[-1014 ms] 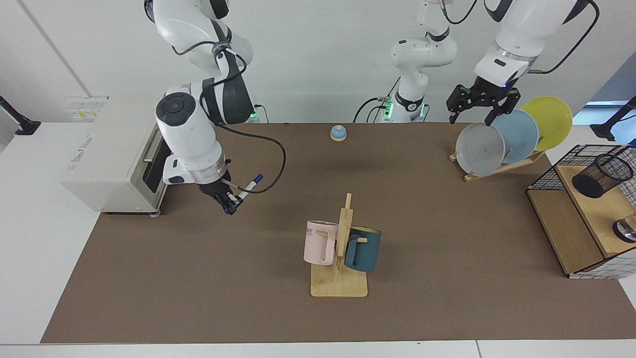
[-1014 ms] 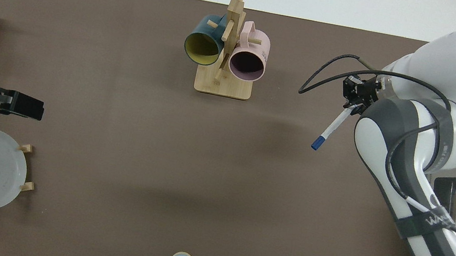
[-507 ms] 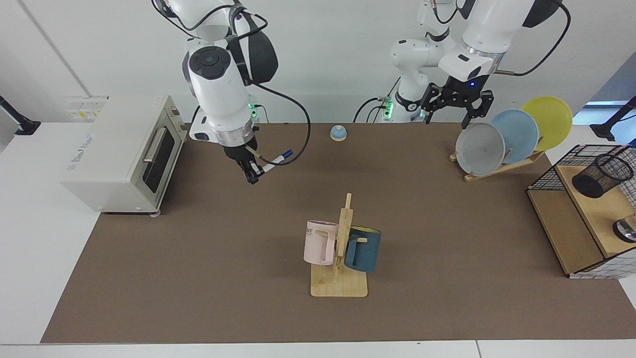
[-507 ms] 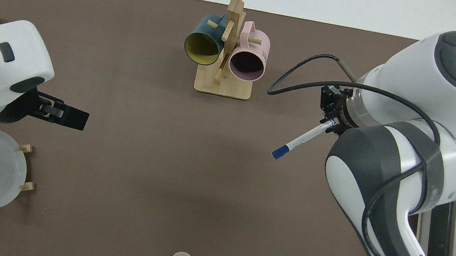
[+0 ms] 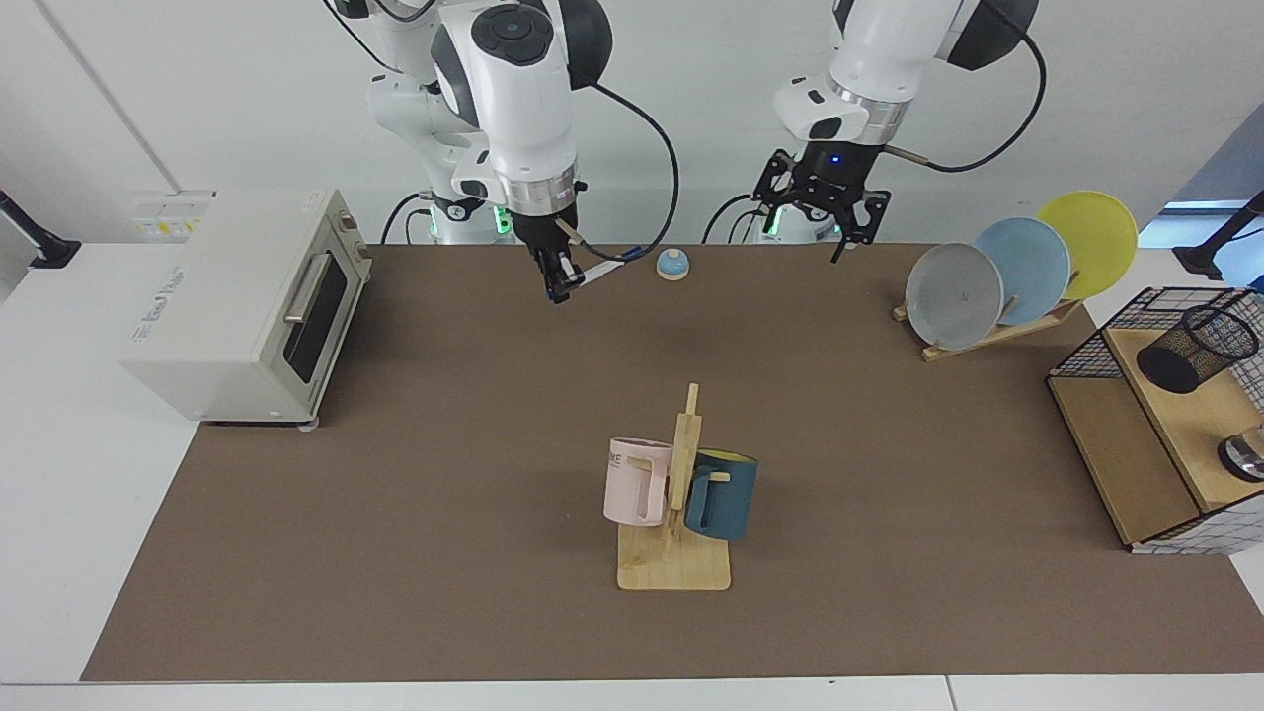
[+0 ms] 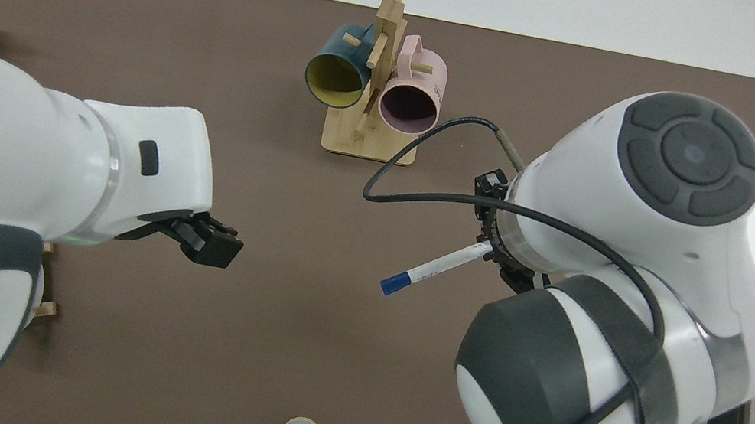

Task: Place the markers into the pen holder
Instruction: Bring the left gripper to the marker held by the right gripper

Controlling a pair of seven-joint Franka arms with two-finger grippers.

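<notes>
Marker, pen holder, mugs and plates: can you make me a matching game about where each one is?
Things:
1. marker
2. pen holder
3. pink mug
4. grey plate

Places:
A. hanging on the wooden mug tree
B. standing in the wooden plate rack
C. on the wooden shelf in the wire basket
D. held in the right hand, up above the table

Pairs: 1-D, 2-C, 3-A, 4-B

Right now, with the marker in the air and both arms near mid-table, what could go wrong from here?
1. The right gripper pinches the slim white marker with blue cap near one end, so it may swivel or slip.
2. The open left gripper hangs close by; a handover might misalign.
3. The small black wire-mesh pen holder stands far off inside the wire grid basket, which the arm could hit.
</notes>
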